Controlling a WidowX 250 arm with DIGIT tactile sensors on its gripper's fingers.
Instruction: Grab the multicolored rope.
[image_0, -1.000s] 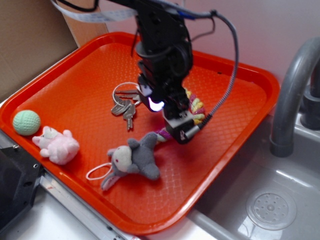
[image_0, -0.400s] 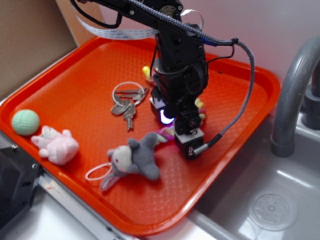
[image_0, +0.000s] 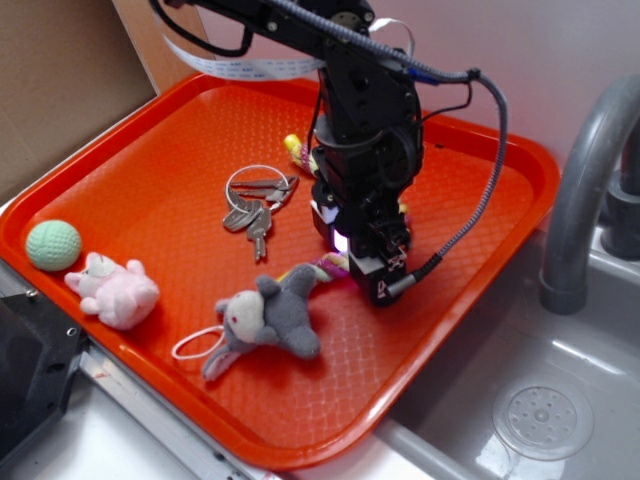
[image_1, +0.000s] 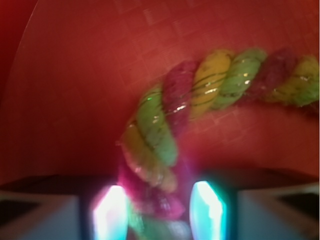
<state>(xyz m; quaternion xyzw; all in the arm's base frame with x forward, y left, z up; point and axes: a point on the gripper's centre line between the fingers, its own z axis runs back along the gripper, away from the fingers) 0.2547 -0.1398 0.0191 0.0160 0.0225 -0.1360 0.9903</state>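
Note:
The multicolored rope (image_1: 215, 82), twisted from yellow, pale green and magenta strands, lies on the orange tray (image_0: 140, 170). In the exterior view the arm hides most of it. Only its yellow end (image_0: 296, 148) and a stretch by the grey plush show. My gripper (image_0: 347, 257) is down at the tray over the rope's middle. In the wrist view the rope runs in from the right and curves down between my two fingers. The gripper (image_1: 157, 212) is open. The rope lies against the left finger (image_1: 107, 210), with a gap to the right finger (image_1: 207, 207).
A key ring with keys (image_0: 255, 205) lies left of the gripper. A grey plush toy (image_0: 270, 315) with a thin white loop lies just in front. A pink plush (image_0: 112, 290) and green ball (image_0: 52, 245) sit at the tray's left. A faucet (image_0: 580, 200) and sink (image_0: 545, 400) are right.
The arm has come down onto the tray, so the open fingers now straddle the rope. The toys and keys have not moved.

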